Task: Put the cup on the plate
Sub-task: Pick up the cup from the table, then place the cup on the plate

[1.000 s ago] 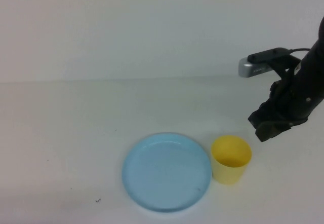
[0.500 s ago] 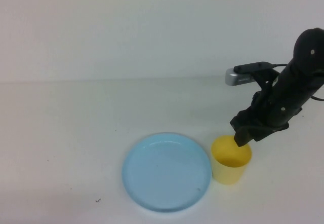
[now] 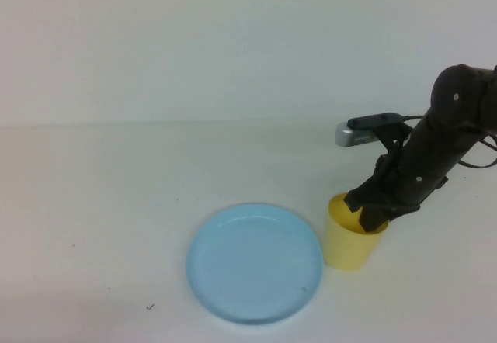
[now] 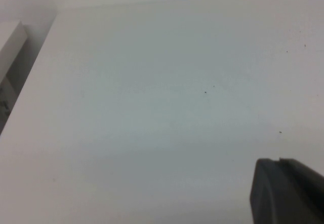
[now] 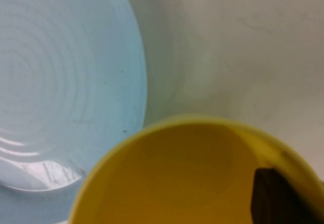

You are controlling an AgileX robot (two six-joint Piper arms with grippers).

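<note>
The yellow cup (image 3: 346,244) stands on the white table just right of the pale blue plate (image 3: 255,263), and it leans slightly. My right gripper (image 3: 371,217) is at the cup's right rim, with a dark finger (image 5: 276,196) inside the cup and closed on its wall. The right wrist view looks into the cup (image 5: 177,178), with the plate (image 5: 61,82) beside it. My left gripper (image 4: 288,191) is out of the high view. It hangs shut and empty over bare table.
The white tabletop (image 3: 116,203) runs back to a pale wall. A small dark mark (image 3: 151,306) lies near the front left. A pale block (image 4: 7,51) sits at the table's edge in the left wrist view.
My right arm has come in from the right and lowered onto the cup's rim. The cup has shifted slightly away and leftward and now leans. The plate has not moved.
</note>
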